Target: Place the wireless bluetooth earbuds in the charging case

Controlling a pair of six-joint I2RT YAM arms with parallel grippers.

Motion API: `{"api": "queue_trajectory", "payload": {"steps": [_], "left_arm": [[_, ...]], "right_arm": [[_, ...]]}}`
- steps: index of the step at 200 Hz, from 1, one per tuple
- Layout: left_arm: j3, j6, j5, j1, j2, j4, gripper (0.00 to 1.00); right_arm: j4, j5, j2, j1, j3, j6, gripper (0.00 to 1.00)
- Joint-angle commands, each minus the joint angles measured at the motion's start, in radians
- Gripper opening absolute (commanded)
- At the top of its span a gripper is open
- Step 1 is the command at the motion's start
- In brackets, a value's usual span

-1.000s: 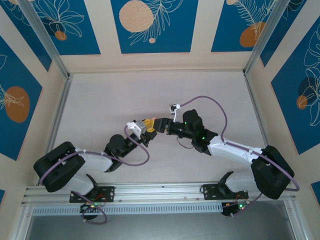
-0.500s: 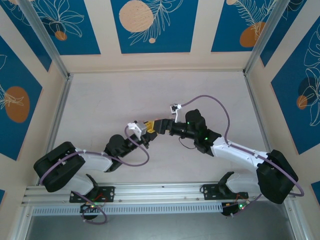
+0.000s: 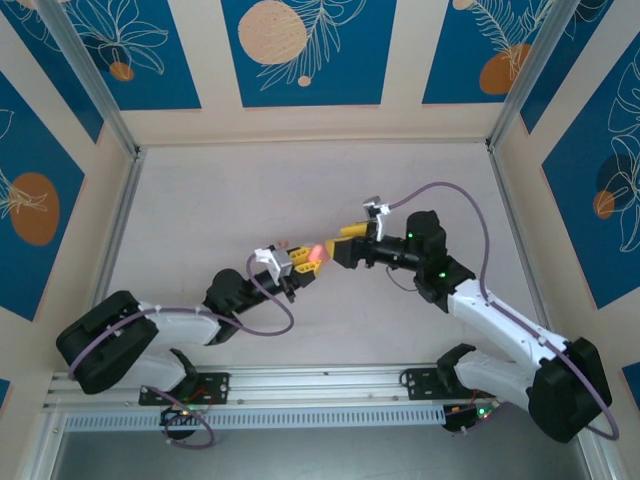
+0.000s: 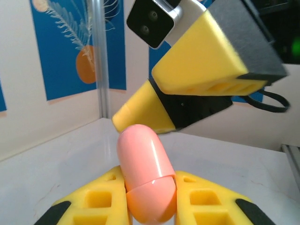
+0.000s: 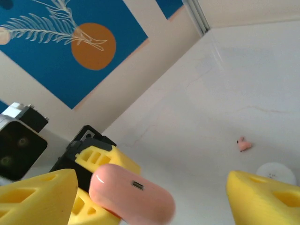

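Counter, overhead: pale counter (image 3: 300, 180); left tool (image 3: 303, 259) pinches salmon-pink capsule-shaped charging case (image 3: 314, 254); right tool (image 3: 338, 243) spread beside it.
Left wrist: case clamped between yellow fingers (image 4: 98, 201).
Right wrist: tiny pink earbud (image 5: 243, 144) lies on counter near white disc (image 5: 276, 172).

- Lettering, numbers, brands: none legible.
- Pink case (image 5: 123, 199): one small charging port in its shell.
- Wall panels (image 3: 300, 50): leaf-and-circle pattern, wordless.
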Motion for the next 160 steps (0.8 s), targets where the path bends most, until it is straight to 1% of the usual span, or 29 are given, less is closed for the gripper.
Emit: {"api": "queue_trajectory", "payload": {"steps": [1,7,16,40,59,74,86,115,136,160], "left_arm": [[-0.001,0.034,0.123,0.011,-0.054,-0.044,0.08],[0.003,0.038,0.146,0.011,-0.064,-0.062,0.08],[0.01,0.043,0.178,0.012,-0.077,-0.086,0.08],[0.033,0.053,0.246,0.012,-0.108,-0.165,0.08],[0.051,0.069,0.28,0.012,-0.129,-0.238,0.08],[0.068,0.092,0.304,0.012,-0.146,-0.312,0.08],[0.088,0.125,0.315,0.011,-0.164,-0.403,0.08],[0.168,0.259,0.33,0.012,-0.219,-0.734,0.08],[0.228,0.349,0.33,0.011,-0.244,-0.947,0.08],[0.261,0.393,0.342,0.012,-0.257,-1.057,0.08]], "right_arm": [[-0.109,-0.203,-0.079,-0.068,-0.001,-0.275,0.75],[-0.139,-0.237,-0.094,-0.083,0.003,-0.334,0.73],[-0.186,-0.283,-0.111,-0.095,0.01,-0.429,0.73],[-0.344,-0.381,-0.128,-0.093,0.036,-0.7,0.7],[-0.456,-0.412,-0.123,-0.085,0.059,-0.856,0.69],[-0.53,-0.382,-0.114,-0.072,0.087,-0.935,0.69],[-0.608,-0.337,-0.099,-0.054,0.122,-1.004,0.68],[-0.769,-0.189,-0.056,0.004,0.202,-1.156,0.66],[-0.8,-0.111,-0.032,0.052,0.232,-1.225,0.64],[-0.808,-0.092,0.008,0.088,0.25,-1.306,0.62]]}}
